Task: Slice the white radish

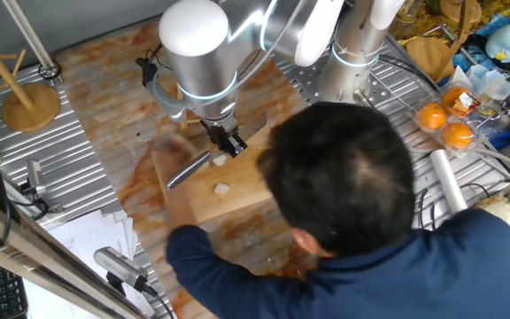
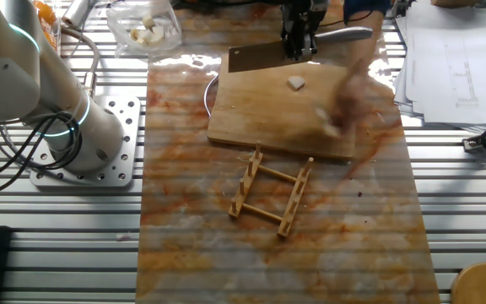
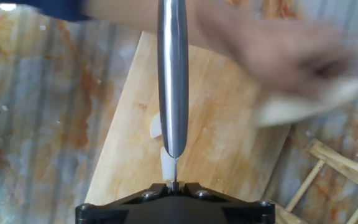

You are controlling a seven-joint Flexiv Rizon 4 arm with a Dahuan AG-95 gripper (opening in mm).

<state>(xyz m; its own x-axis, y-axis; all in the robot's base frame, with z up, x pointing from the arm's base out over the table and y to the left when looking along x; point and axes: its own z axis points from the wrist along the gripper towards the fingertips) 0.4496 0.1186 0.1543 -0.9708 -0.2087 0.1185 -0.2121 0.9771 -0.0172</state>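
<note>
While a person in a blue top (image 1: pixel 397 266) leans in over the table (image 2: pixel 268 253), the robot's claw (image 1: pixel 227 142) hangs just above a wooden cutting board (image 2: pixel 268 110), its two fingers closed on the blade of a cleaver-style knife (image 2: pixel 256 57), next to the handle. In the hand view the knife (image 3: pixel 173 74) runs straight away from the camera, seen edge-on as a narrow steel strip over the board (image 3: pixel 216 99). The white radish lies in pieces: one pale chunk (image 3: pixel 156 126) sits on the board below the raised knife, and another pale piece (image 3: pixel 168 167) shows directly beneath the handle, close to the claw. From the other fixed view, a small chunk (image 2: pixel 296 83) rests on the board just below the knife, and a second bit (image 2: pixel 332 129) lies farther along, under the person's blurred hand (image 2: pixel 353 89). That hand (image 3: pixel 291 56) sweeps across the far right of the board, too smeared by motion to tell what, if anything, it holds. Near the board's long edge stands a small wooden rack (image 2: pixel 270 196), just apart from it. A clear bag of pale chunks (image 2: pixel 146 29) lies beyond the board's corner, and oranges (image 1: pixel 445 124) in a clear tray sit off to the side, well apart from the work.
</note>
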